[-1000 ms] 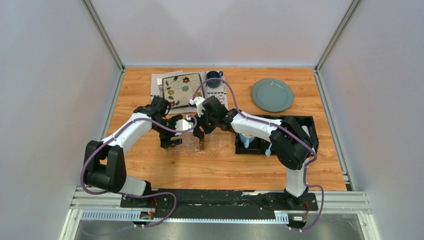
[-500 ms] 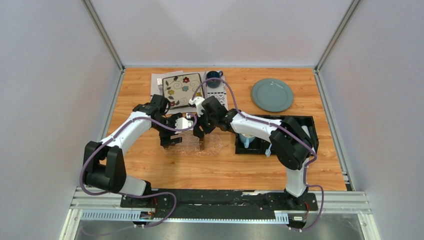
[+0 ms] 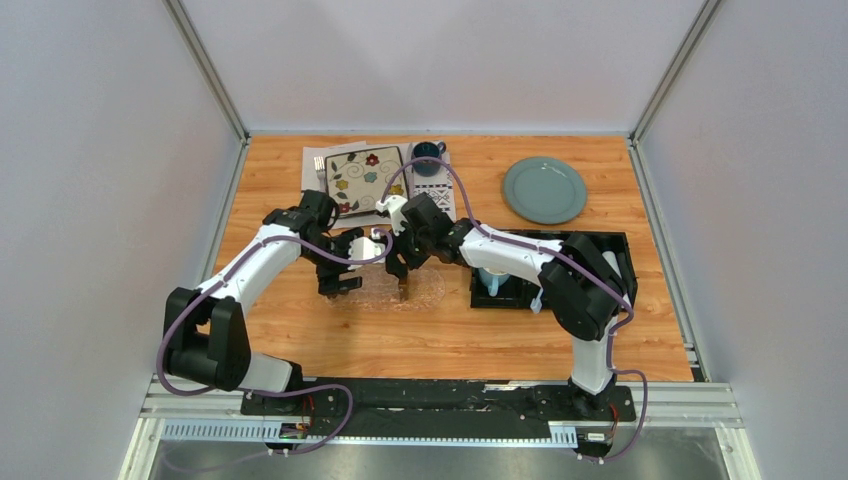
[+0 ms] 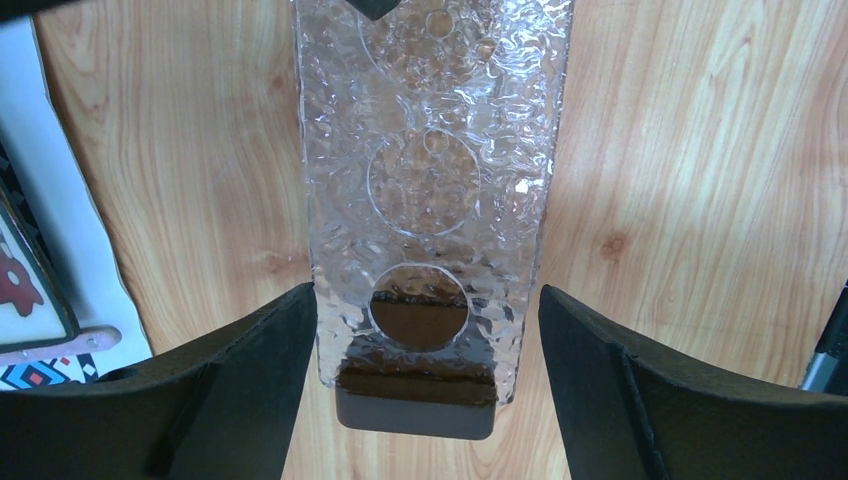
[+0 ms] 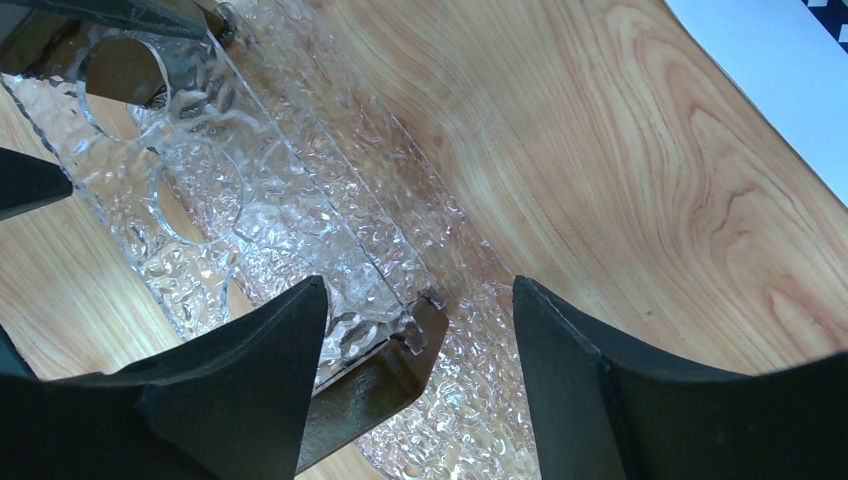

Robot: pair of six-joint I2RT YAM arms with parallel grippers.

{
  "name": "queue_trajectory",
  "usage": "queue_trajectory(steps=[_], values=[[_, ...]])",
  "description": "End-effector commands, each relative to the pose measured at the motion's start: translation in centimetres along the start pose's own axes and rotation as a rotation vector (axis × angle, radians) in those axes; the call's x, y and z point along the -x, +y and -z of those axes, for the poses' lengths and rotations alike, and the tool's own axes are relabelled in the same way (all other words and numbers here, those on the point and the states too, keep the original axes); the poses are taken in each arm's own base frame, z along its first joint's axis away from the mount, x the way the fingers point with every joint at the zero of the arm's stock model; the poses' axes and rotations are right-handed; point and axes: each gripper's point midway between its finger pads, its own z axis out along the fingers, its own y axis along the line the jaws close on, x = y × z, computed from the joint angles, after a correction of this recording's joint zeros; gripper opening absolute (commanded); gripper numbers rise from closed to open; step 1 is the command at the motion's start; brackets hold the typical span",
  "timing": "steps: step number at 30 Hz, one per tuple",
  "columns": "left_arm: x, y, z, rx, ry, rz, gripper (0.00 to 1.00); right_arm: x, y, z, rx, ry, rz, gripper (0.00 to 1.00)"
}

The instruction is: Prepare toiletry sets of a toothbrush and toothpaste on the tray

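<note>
1. Brown wood caps both short ends of the clear textured tray (image 4: 430, 180), which lies on the clear oval mat (image 3: 428, 291) near the middle of the table (image 3: 560, 330). One arm stands at each end of it. Nothing rests on it, and I cannot make out the toothbrush or the tubes in any view.
2. At one end the left gripper (image 4: 427, 300) is spread wide, its fingers astride the tray just above the dark end piece (image 4: 415, 405). One finger looks to be at the tray's edge, but a sliver of table shows beside the other, so I judge nothing is clamped.
3. At the other end the right gripper (image 5: 420, 290) is also parted, somewhat less widely. It straddles the second end piece (image 5: 365, 385) with bare wood grain showing on one side, so it has no hold either.
4. The step in hand looks like taking the tray by both ends to place or steady it. To do it well:
   - Centre each gripper first, so that both fingers meet the tray together.
   - Bite on the wooden blocks rather than the pebbled plastic (it looks slick, and thin enough to flex).
   - Close both grippers at the same time.
5. Keep the tray level and low during any shift. A one-sided squeeze would likely skew it or drag the mat along. The two wrists sit near each other, so small, matched motions seem wise.
</note>
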Motion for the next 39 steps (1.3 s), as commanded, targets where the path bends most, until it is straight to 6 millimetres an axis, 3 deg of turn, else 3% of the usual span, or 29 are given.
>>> queue_trajectory(steps=[1, 12, 22, 28, 34, 39], values=[[1.2, 0.0, 1.4, 0.02, -0.03, -0.044, 0.89, 1.7, 0.3, 1.0, -0.022, -0.028, 0.041, 0.76], [1.3, 1.2, 1.9, 0.07, -0.014, -0.062, 0.89, 3.6, 0.9, 2.3, -0.008, -0.059, 0.045, 0.83], [2.9, 1.3, 3.5, 0.1, -0.068, -0.071, 0.89, 6.0, 2.0, 5.0, 0.026, -0.103, 0.06, 0.87], [4.9, 1.1, 5.7, 0.14, -0.151, -0.062, 0.89, 8.3, 1.4, 8.4, -0.002, -0.155, 0.095, 0.88], [7.1, 1.7, 8.4, 0.267, -0.263, -0.007, 0.89, 9.4, -2.1, 13.7, -0.094, -0.172, 0.103, 0.88], [8.9, 2.2, 10.5, 0.366, -0.354, 0.073, 0.89, 7.7, -4.7, 18.1, -0.191, -0.121, 0.133, 0.85]])
